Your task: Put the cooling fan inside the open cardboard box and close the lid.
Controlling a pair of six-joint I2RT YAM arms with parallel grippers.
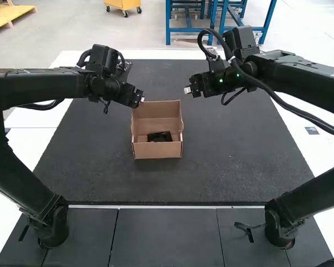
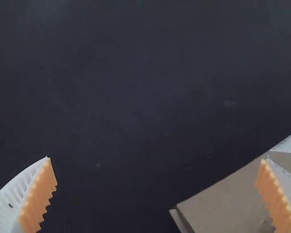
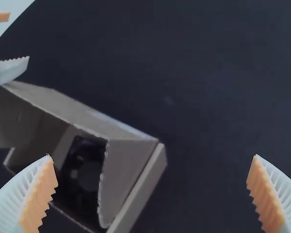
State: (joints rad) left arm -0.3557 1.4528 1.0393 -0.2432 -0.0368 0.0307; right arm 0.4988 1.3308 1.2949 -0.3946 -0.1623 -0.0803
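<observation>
Left tool (image 1: 138, 99) and right tool (image 1: 189, 89) both spread by cardboard box (image 1: 156, 149); fan (image 1: 158, 136) in, lid (image 1: 157, 108) needs folding down next.

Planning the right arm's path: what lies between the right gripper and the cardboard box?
Nothing but bare black mat separates the right gripper from the cardboard box, as the high view shows.

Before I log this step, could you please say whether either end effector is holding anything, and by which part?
Nothing is held: the left end effector and right end effector are both open, the box lid merely beside one left finger.
</observation>
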